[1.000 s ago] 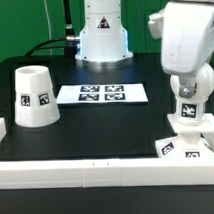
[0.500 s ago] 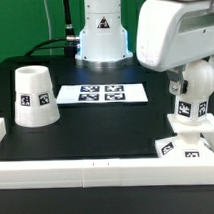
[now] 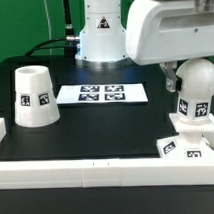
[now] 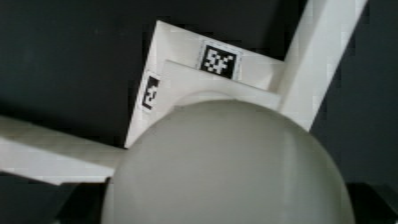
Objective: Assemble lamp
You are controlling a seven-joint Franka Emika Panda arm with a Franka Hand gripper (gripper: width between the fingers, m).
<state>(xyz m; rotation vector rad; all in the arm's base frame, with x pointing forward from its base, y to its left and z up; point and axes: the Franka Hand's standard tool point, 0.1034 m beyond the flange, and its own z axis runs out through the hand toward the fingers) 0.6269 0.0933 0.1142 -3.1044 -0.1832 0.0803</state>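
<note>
So the lamp is in three bits, all matte white plastic with little black-and-white square tags on them. The rounded white bulb [image 3: 198, 90] is over on the exterior view's right, right above the flat square white base [image 3: 180, 143]. It's standing up, long axis pretty much vertical, with the fat round end on top and the narrow neck pointing down at the base. It might lean a touch toward the exterior view's right. A tag on its lower half faces the camera. Can't tell if the neck is actually seated in the base or just hanging over it.

The base lies flat on the black worktop [image 3: 106, 130], tucked in the corner just behind the long white front rail [image 3: 87, 172], with tags showing on its side edges. In the wrist view the bulb's dome [image 4: 222, 165] fills most of the shot, and the base [image 4: 199, 75] peeks out behind it with two tags visible.

The white truncated-cone shade [image 3: 35, 96] is well apart from the other two, on the exterior view's left. It stands upright with the wide end down and the open narrow end up, tag facing front. The flat white marker board [image 3: 103, 93] lies between it and the bulb, a bit further back.

The chunky white robot arm [image 3: 167, 28] hangs right over the bulb. A finger shows up beside the bulb in the exterior view, and the fingers are clamped on the bulb, still fairly wide apart.
</note>
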